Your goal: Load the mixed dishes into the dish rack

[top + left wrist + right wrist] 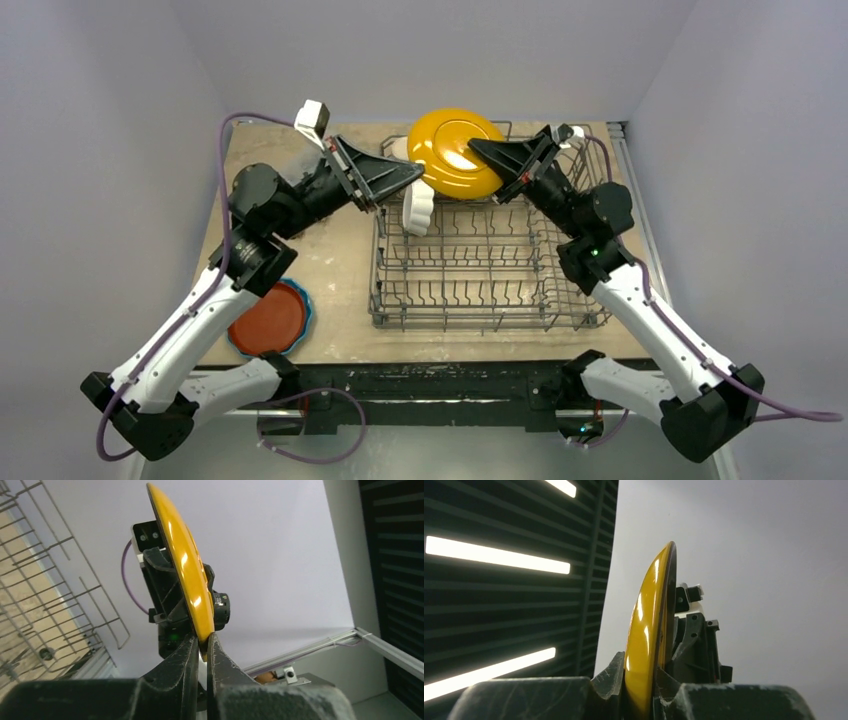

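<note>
From above, a tan, scuffed desk (330,250) sits in a plain bay of pale grey walls (110,120). There is one grey wire dish rack (480,275) on the right half of the desk, and its right side lies close to the desk's right edge. One yellow plate (450,140) hangs tilted over the rack's far edge. The left fingers (418,172) pinch its left rim and the right fingers (478,150) pinch its right rim, so both pairs are closed on it. One white scalloped bowl (418,207) stands on edge at the rack's far left, just below the plate. One orange plate (268,320) lies on one blue plate (305,300) near the desk's near-left corner, partly under the left arm (190,330). Bare desk runs between that stack and the rack.

From the left wrist, the left fingers (195,650) are clamped tight on the edge of the yellow plate (187,570), with the other arm's black fingers gripping it behind. The dish rack (45,580) lies off to the left, apart from the plate, and grey wall fills much of the rest.

From the right wrist, the right fingers (620,669) are nipped onto the rim of the yellow plate (649,640), which is seen edge-on. A dark slatted panel (509,605) with bright strips fills the left side.
</note>
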Action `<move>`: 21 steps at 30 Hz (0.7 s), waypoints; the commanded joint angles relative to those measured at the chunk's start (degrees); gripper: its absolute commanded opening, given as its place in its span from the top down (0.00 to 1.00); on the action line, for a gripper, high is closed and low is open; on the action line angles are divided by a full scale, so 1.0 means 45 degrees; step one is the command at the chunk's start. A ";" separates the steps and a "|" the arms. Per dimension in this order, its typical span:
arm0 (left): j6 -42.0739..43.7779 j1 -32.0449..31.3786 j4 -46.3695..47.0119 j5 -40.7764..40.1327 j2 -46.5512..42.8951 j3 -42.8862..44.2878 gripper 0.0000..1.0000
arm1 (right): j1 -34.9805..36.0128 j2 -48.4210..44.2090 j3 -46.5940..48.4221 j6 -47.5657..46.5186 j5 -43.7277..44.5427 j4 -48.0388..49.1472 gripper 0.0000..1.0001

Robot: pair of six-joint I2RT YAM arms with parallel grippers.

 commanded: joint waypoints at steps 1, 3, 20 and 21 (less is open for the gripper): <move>0.2044 0.0008 -0.2492 0.0116 -0.0616 0.0554 0.93 | -0.0042 -0.0579 0.0148 -0.0740 0.0133 -0.0864 1.00; 0.2832 -0.0001 -0.4164 0.0424 -0.0700 0.0850 0.68 | -0.0037 -0.0730 0.0068 -0.0786 0.0237 -0.1209 1.00; 0.8457 -0.0005 -1.3972 -0.1359 -0.4270 0.1109 0.10 | -0.0050 -0.2482 0.2038 -0.4727 0.0964 -1.1921 1.00; 0.8645 0.0005 -1.4319 -0.1682 -0.4381 0.1240 0.10 | -0.0054 -0.2521 0.2382 -0.5066 0.1169 -1.2768 1.00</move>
